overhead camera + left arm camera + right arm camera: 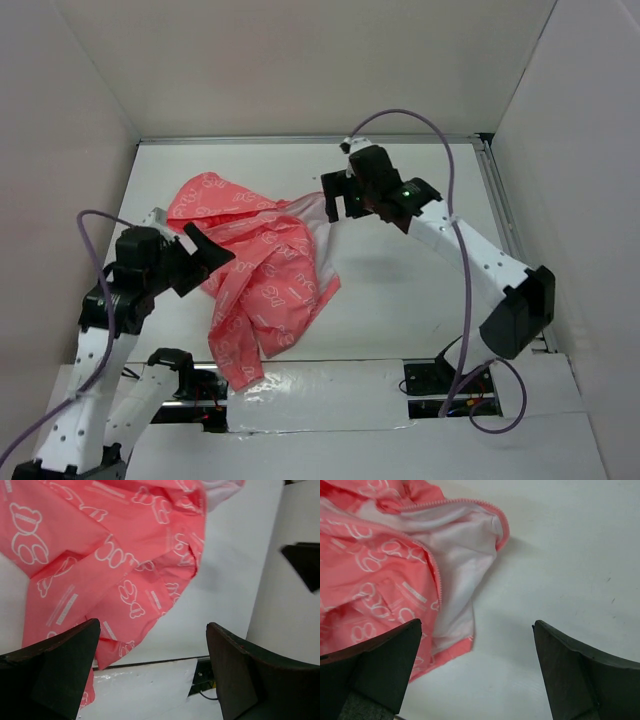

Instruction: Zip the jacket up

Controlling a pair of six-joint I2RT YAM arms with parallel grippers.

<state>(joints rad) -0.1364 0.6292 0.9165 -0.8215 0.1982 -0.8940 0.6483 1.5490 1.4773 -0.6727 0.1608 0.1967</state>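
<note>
jacket crumpled on table, both jaws spread

top view: the jacket lies bunched on the white table, left of centre, inside a white-walled bay. coral fabric, white bear-and-letter print. one narrow end trails toward 6 o'clock and reaches the table's near edge. at the heap's 2 o'clock corner a flap is turned back and shows the pale lining.

left gripper: over the jacket's 9 o'clock edge. left wrist view shows the jaws spread wide, printed fabric below and between them, nothing pinched. contact with the cloth: cannot tell.

right gripper: at the jacket's 2 o'clock corner. right wrist view shows the jaws spread wide, one finger over coral fabric, the other over bare table. nothing pinched.

zipper edge: a row of pink teeth runs along the rim of the turned-back flap and curves round its corner. it is not joined to a second row. the slider is not made out in any view.
</note>
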